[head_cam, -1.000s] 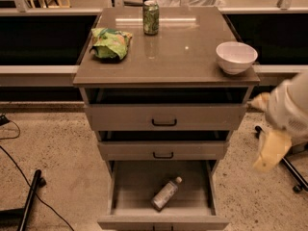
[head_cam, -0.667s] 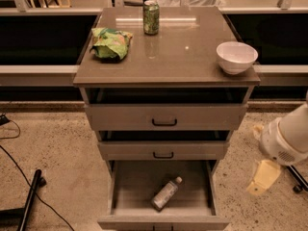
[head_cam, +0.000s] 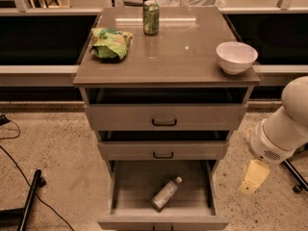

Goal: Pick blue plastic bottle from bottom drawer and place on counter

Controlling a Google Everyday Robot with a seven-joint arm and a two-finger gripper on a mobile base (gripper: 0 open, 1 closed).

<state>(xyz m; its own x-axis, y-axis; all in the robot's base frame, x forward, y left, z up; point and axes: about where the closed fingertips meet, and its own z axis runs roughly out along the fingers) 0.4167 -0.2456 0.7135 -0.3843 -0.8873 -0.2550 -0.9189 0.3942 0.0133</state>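
Observation:
The blue plastic bottle (head_cam: 166,193) lies on its side in the open bottom drawer (head_cam: 163,221), cap pointing to the back right. The drawer is pulled out toward the camera. The counter (head_cam: 168,57) is the glossy grey-brown top of the cabinet. My gripper (head_cam: 253,176), pale yellow at the end of the white arm (head_cam: 281,129), hangs low to the right of the cabinet, outside the bottom drawer and roughly level with it. It holds nothing that shows.
On the counter stand a green soda can (head_cam: 151,17) at the back, a green snack bag (head_cam: 111,42) at the left and a white bowl (head_cam: 236,57) at the right edge. The two upper drawers are closed. A black pole (head_cam: 30,198) lies on the floor at the left.
The arm and gripper have moved down and a little left, from beside the upper drawers to beside the bottom drawer. The bottle has not moved.

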